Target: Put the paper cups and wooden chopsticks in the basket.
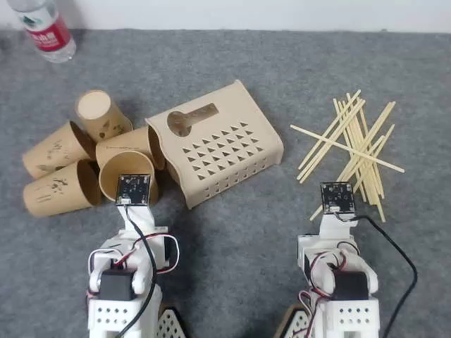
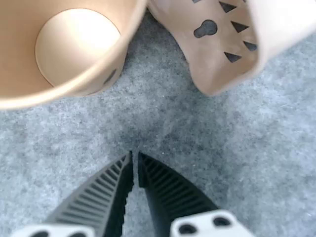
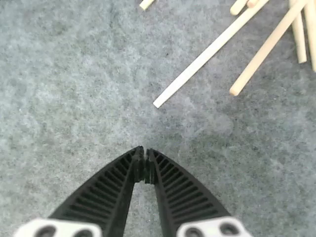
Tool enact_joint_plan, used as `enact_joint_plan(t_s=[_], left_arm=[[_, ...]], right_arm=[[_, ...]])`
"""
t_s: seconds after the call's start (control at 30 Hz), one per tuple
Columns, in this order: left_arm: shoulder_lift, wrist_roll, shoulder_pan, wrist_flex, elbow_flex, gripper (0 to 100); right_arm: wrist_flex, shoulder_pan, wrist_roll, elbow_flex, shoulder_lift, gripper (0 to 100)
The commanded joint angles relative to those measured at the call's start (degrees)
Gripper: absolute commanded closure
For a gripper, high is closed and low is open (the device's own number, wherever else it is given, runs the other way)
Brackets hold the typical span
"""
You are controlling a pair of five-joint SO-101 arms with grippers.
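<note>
The grey bench (image 1: pixel 282 63) carries an overturned basket (image 1: pixel 218 144) at its middle. Five paper cups (image 1: pixel 60 151) lie in a cluster just left of it, and wooden chopsticks (image 1: pixel 358 141) lie scattered well to its right. A bottle (image 1: pixel 46 28) lies at the far left. The left hand (image 2: pixel 134 157) is closed and empty beside the nearest cup. The right hand (image 3: pixel 144 150), also closed and empty, is near the closest chopstick ends.
</note>
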Motion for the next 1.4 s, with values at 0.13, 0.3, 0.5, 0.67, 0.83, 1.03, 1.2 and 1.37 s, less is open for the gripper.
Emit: enact_joint_plan(t_s=[0.13, 0.3, 0.5, 0.67, 0.83, 1.03, 1.2, 1.37], left_arm=[[-0.6, -0.1, 0.2, -1.1, -0.3, 99], [-0.6, -0.1, 0.2, -1.1, -0.3, 99], [-0.6, -0.1, 0.3, -1.1, -0.3, 99], [-0.6, -0.2, 1.3, -1.1, -0.3, 99], [-0.6, -0.1, 6.2, -1.1, -0.3, 99], [-0.6, -0.1, 9.7, -1.1, -0.3, 99], [-0.6, 0.0, 9.6, -1.1, -0.3, 99], [-0.6, -0.3, 9.3, -1.1, -0.3, 99]], right_arm=[[-1.3, 0.6, -0.2, 0.8, -0.6, 99.1], [-1.3, 0.6, -0.2, 0.8, -0.6, 99.1], [-1.3, 0.6, -0.2, 0.8, -0.6, 99.1], [-1.3, 0.6, -0.2, 0.8, -0.6, 99.1], [-1.3, -1.4, -0.2, 0.8, -0.6, 99.1], [-1.3, -1.6, -0.3, 0.8, -0.6, 99.1], [-1.3, -1.6, -0.2, 0.8, -0.6, 99.1], [-1.3, -1.6, -0.2, 0.8, -0.6, 99.1]])
